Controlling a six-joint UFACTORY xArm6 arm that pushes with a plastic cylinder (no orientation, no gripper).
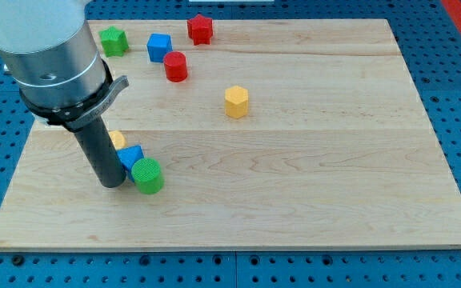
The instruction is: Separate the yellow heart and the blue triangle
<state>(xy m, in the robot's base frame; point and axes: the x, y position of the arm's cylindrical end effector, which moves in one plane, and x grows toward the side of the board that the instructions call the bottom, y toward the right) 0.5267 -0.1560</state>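
The yellow heart [117, 139] lies at the board's left, mostly hidden behind my rod. The blue triangle [130, 157] touches it just below and to the right. A green cylinder [147, 176] sits against the blue triangle's lower right. My tip [112, 183] rests on the board just left of the blue triangle and the green cylinder, below the yellow heart.
A green star [114, 40], a blue cube [159, 46], a red star [200, 29] and a red cylinder [175, 66] sit near the view's top left. A yellow hexagon [236, 102] is near the middle. The wooden board [334, 176] lies on a blue perforated table.
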